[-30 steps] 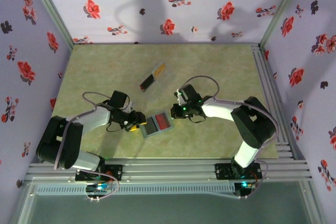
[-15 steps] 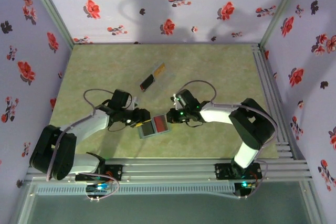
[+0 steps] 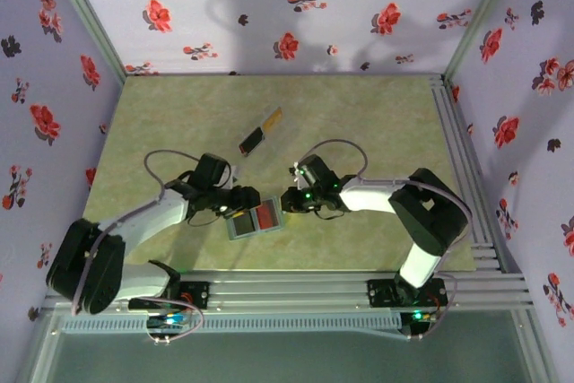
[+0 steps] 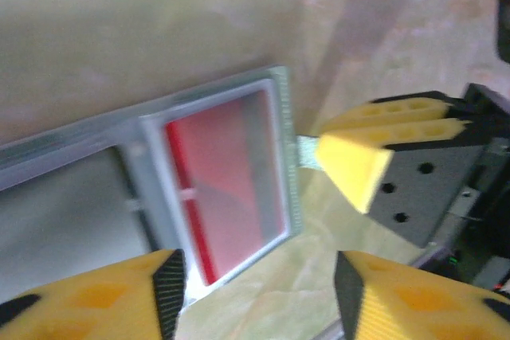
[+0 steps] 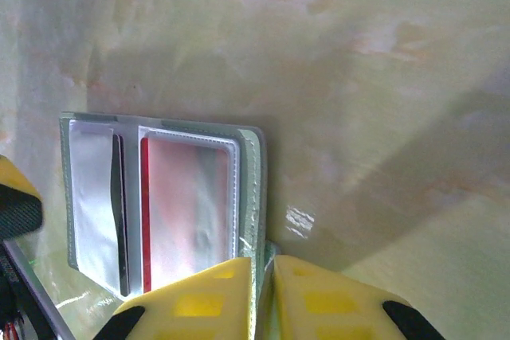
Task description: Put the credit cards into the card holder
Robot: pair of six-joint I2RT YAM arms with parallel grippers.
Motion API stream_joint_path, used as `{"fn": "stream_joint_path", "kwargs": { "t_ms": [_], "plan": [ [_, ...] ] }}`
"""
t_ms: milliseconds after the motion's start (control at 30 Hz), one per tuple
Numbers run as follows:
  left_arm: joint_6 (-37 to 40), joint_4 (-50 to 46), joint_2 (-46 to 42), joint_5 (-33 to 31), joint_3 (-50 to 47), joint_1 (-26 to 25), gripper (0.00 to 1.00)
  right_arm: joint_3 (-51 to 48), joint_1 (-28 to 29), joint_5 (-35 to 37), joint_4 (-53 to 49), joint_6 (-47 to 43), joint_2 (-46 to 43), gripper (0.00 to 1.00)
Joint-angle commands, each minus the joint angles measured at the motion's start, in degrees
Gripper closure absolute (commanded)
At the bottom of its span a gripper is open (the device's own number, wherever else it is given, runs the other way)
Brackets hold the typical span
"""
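One red card [image 5: 187,205] is showing through the open grey-teal card holder [image 5: 256,181]; right gripper [image 5: 264,270] is pinching its edge, and left gripper [image 4: 259,284] is hovering opposite, jaws apart, empty.

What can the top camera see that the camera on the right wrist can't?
The top view adds the dark rectangular card and the yellow rectangular card lying farther back, plus the flowered walls. The right wrist view adds a close look: the right gripper, its jaws pinching the edge of the slate grey-teal folding card holder. Both show that holder lying open on the green marbled table, a flat red card inside.
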Motion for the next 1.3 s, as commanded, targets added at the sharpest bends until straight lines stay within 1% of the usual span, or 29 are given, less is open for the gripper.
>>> {"fn": "stream_joint_path", "kwargs": {
  "t_ms": [0, 100, 233, 267, 367, 467, 533, 600, 633, 733, 867, 933, 1033, 1100, 1200, 1267],
  "plan": [
    [1.0, -11.1, -5.6, -8.6, -1.2, 1.8, 0.38, -0.8, 0.5, 1.9, -2.0, -0.8, -1.8, 0.84],
    [-0.6, -11.1, -9.5, -8.3, -5.8, 3.9, 0.37, -1.1, 0.8, 2.5, -1.7, -0.4, -1.4, 0.82],
    [-2.0, -10.2, -11.9, -8.9, -9.5, 6.5, 0.37, -1.2, 1.0, 2.8, -1.1, -0.5, -0.7, 0.8],
    [-2.3, -9.1, -12.1, -8.4, -10.3, 7.2, 0.37, -1.1, 1.0, 2.6, -1.2, -0.4, -0.7, 0.8],
    [-3.1, -3.3, -11.1, -3.2, -12.7, 8.2, 0.37, -1.2, 1.5, 3.0, -1.3, -0.3, -1.2, 0.79],
    [-3.0, 0.3, -9.8, -1.4, -14.0, 8.2, 0.38, -1.3, 1.8, 4.0, -1.6, -0.4, -1.3, 0.79],
    [-2.8, 3.4, -8.8, 2.3, -14.5, 8.2, 0.41, -1.4, 2.1, 3.9, -1.0, 0.4, -1.1, 0.8],
    [-2.9, 8.2, -7.4, 7.1, -15.5, 8.1, 0.5, -1.3, 2.9, 3.9, -0.4, 0.7, -0.8, 0.8],
    [-2.9, 9.9, -6.7, 8.7, -15.8, 8.1, 0.53, -1.1, 3.3, 4.2, -0.5, 0.7, -0.5, 0.79],
    [-3.1, 11.2, -6.1, 11.1, -15.7, 7.8, 0.57, -0.1, 4.4, 4.4, -0.4, 1.1, 0.8, 0.79],
    [-3.2, 11.4, -11.2, 11.8, -15.5, 6.4, 0.59, 0.3, 6.0, 4.8, 1.1, 2.1, 1.6, 0.81],
    [-2.8, 11.0, -13.3, 11.5, -15.7, 6.4, 0.58, 0.4, 6.2, 4.9, 1.5, 2.3, 2.2, 0.83],
    [-4.0, 13.4, -14.0, 11.5, -16.6, 6.3, 0.55, 0.5, 6.6, 4.0, 3.5, 3.8, 3.1, 0.83],
    [-4.9, 16.2, -12.7, 11.5, -17.2, 5.8, 0.52, 0.7, 7.2, 3.8, 4.4, 4.2, 3.3, 0.82],
    [-4.7, 17.4, -9.2, 12.1, -15.9, 4.6, 0.47, 1.0, 7.7, 3.9, 4.5, 4.3, 3.5, 0.8],
    [-4.4, 18.2, -7.3, 11.1, -14.9, 3.3, 0.4, 0.8, 7.7, 4.3, 4.9, 4.7, 3.3, 0.79]
  ]
}}
